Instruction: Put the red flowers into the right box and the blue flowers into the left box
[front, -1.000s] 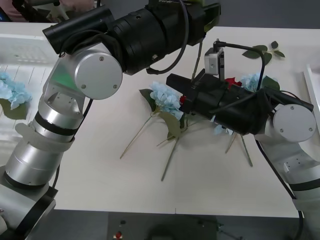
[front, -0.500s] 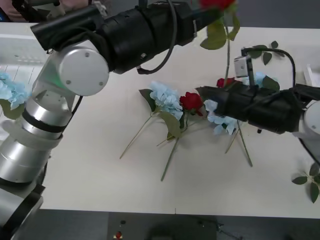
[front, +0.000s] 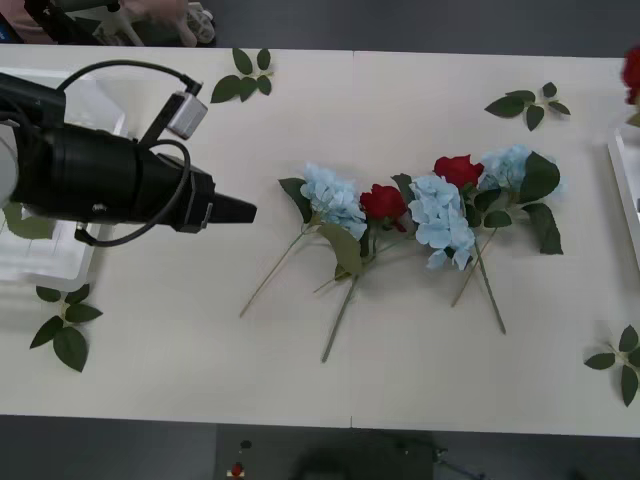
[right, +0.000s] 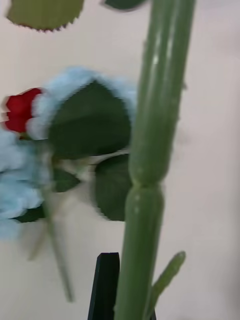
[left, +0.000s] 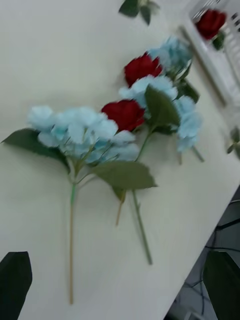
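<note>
Black left gripper (front: 238, 211): we see it hovering well above the table beside the left box (front: 52, 270), fingers spread wide and nothing between them.
Blue flowers (front: 333, 197): three heads lie in the tangle at mid-table — one more is already in the left box.
Red flowers (front: 383, 202): two roses lie in that same tangle, each touching a blue head.
Right gripper (right: 127, 295): we judge it clamped on the thick green stem of the carried red rose (front: 632, 75), which hangs at the table's right edge.
Right box (front: 618, 175): a pale rim just beside and below that rose — the drop is not yet made.
Leaf sprigs (front: 528, 103): loose on the table, not ours to sort.
Left to do: we count one rose to release and five flowers on the table; the left box's contents are mostly hidden behind the arm.
</note>
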